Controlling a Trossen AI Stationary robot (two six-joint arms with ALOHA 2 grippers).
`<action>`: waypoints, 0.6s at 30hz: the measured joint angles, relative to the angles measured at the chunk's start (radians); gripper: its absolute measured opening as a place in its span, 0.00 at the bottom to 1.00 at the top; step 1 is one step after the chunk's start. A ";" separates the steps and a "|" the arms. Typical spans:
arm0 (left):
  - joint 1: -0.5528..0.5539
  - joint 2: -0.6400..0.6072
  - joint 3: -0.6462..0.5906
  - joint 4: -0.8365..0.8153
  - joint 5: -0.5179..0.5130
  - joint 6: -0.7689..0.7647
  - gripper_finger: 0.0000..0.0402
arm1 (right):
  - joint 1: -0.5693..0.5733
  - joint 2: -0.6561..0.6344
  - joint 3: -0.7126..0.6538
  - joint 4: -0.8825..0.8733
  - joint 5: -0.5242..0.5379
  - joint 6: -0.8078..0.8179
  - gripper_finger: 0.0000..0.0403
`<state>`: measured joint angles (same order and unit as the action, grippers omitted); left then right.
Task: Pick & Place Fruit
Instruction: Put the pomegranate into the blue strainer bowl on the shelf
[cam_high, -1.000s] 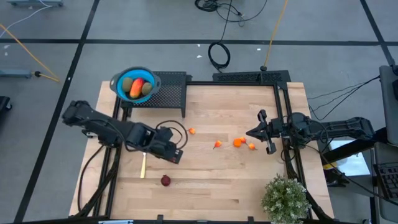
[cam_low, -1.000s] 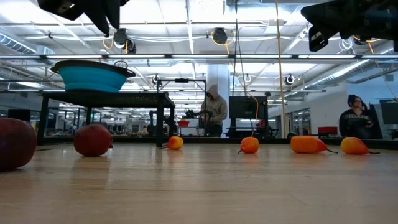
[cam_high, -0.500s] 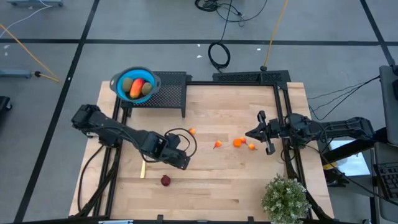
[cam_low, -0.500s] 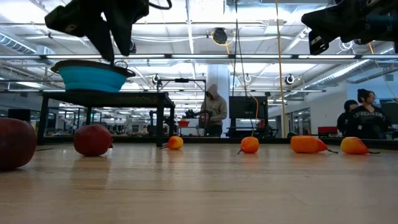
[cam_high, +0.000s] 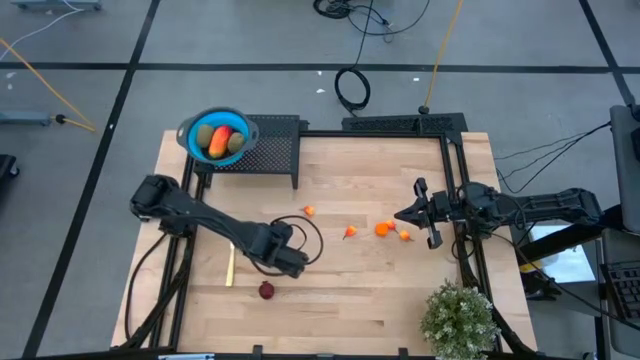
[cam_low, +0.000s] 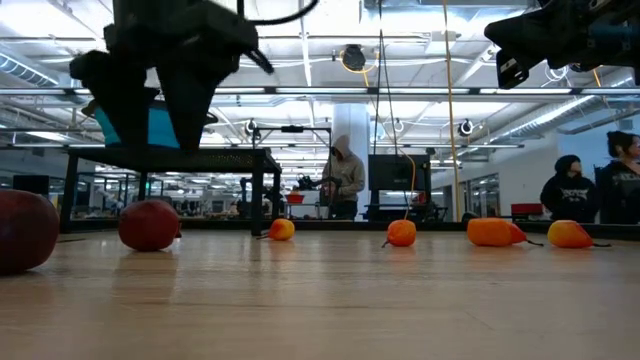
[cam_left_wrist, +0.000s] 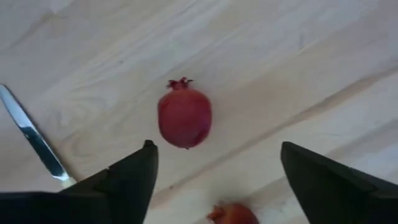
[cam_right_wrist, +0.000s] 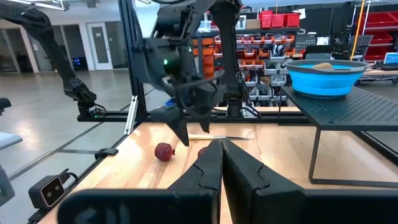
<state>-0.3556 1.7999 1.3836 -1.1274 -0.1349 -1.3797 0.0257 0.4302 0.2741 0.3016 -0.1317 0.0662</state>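
- A large open robotics lab or workshop hall with a grey concrete floor (cam_high: 250, 40) marked by dark lines.
- Cables (cam_high: 350, 88) lie coiled on the floor.
- Exposed ceiling lights (cam_low: 352, 55) and ducting hang overhead.
- Red storage bins (cam_right_wrist: 273, 18) fill shelves.
- People (cam_low: 345, 178) stand at workstations far beyond the wooden table (cam_high: 340, 290).

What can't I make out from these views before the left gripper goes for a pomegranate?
- Second dark red fruit: cut off by the left wrist view's bottom edge; in the high view the left gripper hides it, leaving only one pomegranate visible.
- Knife: its handle end is covered by a left finger in the wrist view.
- Blue bowl: the left arm blocks much of it in the low view.
- Small orange fruits: too small in the high view to identify.
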 joint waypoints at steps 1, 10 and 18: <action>0.000 0.011 0.000 0.000 0.000 0.014 0.87 | 0.000 0.000 0.000 0.000 0.000 0.000 0.01; 0.001 0.126 -0.001 -0.004 0.021 0.123 0.96 | 0.000 0.000 0.000 0.000 0.000 0.000 0.01; 0.015 0.193 -0.001 -0.049 0.017 0.138 0.96 | 0.000 0.000 0.000 0.000 0.000 0.000 0.01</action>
<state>-0.3402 1.9925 1.3827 -1.1759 -0.1183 -1.2413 0.0259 0.4302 0.2741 0.3012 -0.1318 0.0662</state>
